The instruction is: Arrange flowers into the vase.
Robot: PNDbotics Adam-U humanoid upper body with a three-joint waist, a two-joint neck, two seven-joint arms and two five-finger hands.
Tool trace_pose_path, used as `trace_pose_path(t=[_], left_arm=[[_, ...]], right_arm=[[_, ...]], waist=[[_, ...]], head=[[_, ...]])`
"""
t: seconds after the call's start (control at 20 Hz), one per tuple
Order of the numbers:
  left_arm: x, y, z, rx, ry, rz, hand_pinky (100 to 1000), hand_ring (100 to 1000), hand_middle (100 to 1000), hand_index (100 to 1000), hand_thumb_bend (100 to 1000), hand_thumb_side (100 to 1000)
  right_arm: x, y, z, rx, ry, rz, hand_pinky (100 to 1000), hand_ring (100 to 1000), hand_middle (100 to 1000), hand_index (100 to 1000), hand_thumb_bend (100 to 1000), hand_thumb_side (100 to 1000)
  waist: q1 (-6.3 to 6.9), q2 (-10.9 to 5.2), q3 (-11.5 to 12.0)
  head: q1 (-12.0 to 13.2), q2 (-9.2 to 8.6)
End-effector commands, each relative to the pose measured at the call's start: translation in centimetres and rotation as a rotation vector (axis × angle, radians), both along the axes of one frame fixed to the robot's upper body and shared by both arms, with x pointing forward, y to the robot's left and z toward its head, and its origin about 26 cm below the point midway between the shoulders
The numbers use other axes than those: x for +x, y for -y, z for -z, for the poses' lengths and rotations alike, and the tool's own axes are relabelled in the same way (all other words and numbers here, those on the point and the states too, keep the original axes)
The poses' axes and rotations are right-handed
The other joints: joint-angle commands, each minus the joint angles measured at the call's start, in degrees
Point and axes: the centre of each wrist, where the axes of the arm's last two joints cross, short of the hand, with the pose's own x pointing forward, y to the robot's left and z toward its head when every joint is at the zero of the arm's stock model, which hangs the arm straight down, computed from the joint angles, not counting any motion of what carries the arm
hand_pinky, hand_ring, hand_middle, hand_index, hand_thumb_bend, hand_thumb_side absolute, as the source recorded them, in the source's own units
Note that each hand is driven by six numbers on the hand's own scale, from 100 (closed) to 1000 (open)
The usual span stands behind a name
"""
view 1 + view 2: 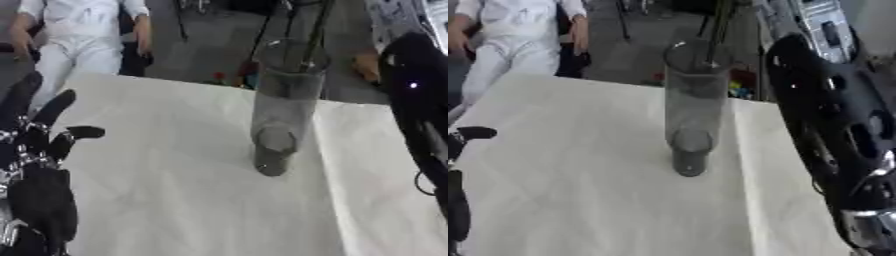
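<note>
Vase [282, 107]: I'm seeing it standing upright at the table's [175, 190] centre, dark stems rising out toward 12 o'clock.
Left hand [35, 150]: I'm holding it raised at 8 o'clock, fingers spread, empty.
Right hand: I'm only seeing the arm [833, 130] at 3 o'clock; fingers, cannot tell.

clear grey-tinted vase [282, 107], white tablecloth [175, 200], black left robot hand [35, 165].

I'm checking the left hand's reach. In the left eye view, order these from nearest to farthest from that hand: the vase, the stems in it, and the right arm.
1. The vase, a clear tall one at the table's middle, nearest to the open left hand.
2. The stems, rising from the vase's mouth, up and farther right.
3. The right arm, at the right edge, farthest.
</note>
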Motion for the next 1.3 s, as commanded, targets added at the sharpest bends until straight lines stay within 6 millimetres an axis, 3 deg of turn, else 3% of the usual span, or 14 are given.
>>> trace_pose_path(t=[0.05, 0.6, 0.85, 1.15, 1.3], left_arm=[[-0.2, 0.2, -0.7, -0.006, 0.025, 0.011, 585, 854, 929, 938, 428, 984], [-0.3, 0.4, -0.7, -0.013, 0.024, 0.02, 583, 855, 930, 938, 418, 988], [-0.3, 0.4, -0.8, -0.015, 0.024, 0.022, 583, 855, 931, 939, 415, 990], [-0.3, 0.5, -0.8, -0.015, 0.024, 0.025, 582, 855, 932, 940, 413, 990], [-0.3, 0.5, -0.8, -0.016, 0.024, 0.027, 582, 855, 932, 940, 412, 990]], right_arm=[[-0.8, -0.1, -0.8, -0.009, 0.036, -0.014, 100, 100, 100, 100, 427, 284], [-0.6, -0.2, 0.0, -0.038, 0.023, -0.03, 100, 100, 100, 100, 429, 299], [-0.3, -0.1, 0.4, -0.071, 0.03, -0.034, 100, 110, 100, 100, 437, 371], [0.2, 0.2, 0.9, -0.125, 0.065, -0.022, 100, 336, 100, 100, 444, 455], [0.5, 0.4, 1.1, -0.129, 0.068, -0.021, 100, 382, 100, 100, 444, 450]], waist=[[0.66, -0.95, 0.0], [0.97, -0.05, 0.2], [1.06, 0.17, 0.2], [1.15, 0.39, 0.1], [1.2, 0.5, 0.2]], head=[[0.0, -0.78], [-0.1, -1.16], [0.1, -1.24], [0.2, -1.45], [0.2, -1.57]])
